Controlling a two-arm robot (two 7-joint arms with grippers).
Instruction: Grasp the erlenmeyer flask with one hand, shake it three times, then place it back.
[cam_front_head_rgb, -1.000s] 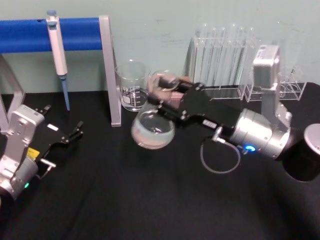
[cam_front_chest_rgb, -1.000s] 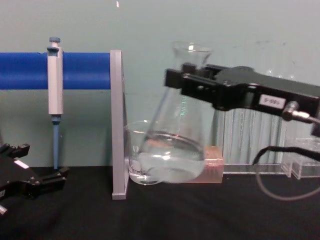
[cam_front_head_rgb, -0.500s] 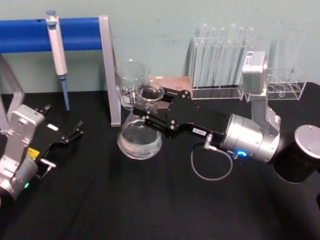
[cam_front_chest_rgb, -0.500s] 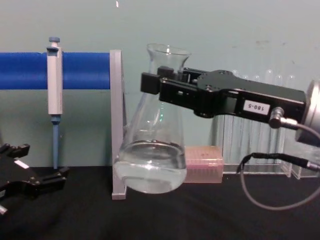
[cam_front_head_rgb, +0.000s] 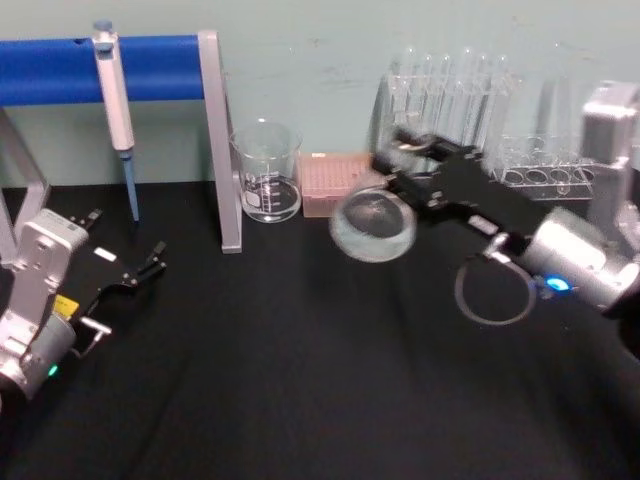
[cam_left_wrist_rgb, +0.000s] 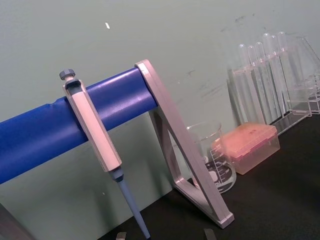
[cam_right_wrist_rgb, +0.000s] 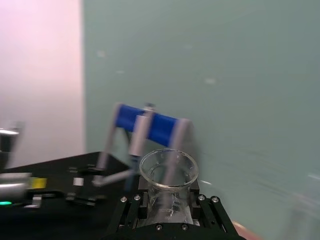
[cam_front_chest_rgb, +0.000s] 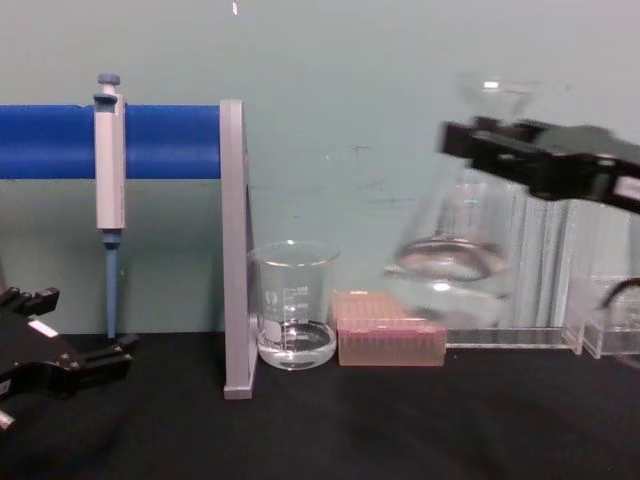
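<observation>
The black right gripper (cam_front_head_rgb: 408, 165) is clamped on the neck of the clear glass conical erlenmeyer flask (cam_front_head_rgb: 373, 226), holding it above the black table (cam_front_head_rgb: 300, 390), near the clear rack of test tubes (cam_front_head_rgb: 445, 100). A hard swing could strike the tubes, spill liquid or loosen the grip. The left gripper (cam_front_head_rgb: 158, 257) sits parked at the table's left.

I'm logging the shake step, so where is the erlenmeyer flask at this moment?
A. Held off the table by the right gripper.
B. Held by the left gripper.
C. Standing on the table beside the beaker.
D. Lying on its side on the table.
A: the right gripper clamps the neck of the erlenmeyer flask, and its base hangs above the table in the chest view.
</observation>
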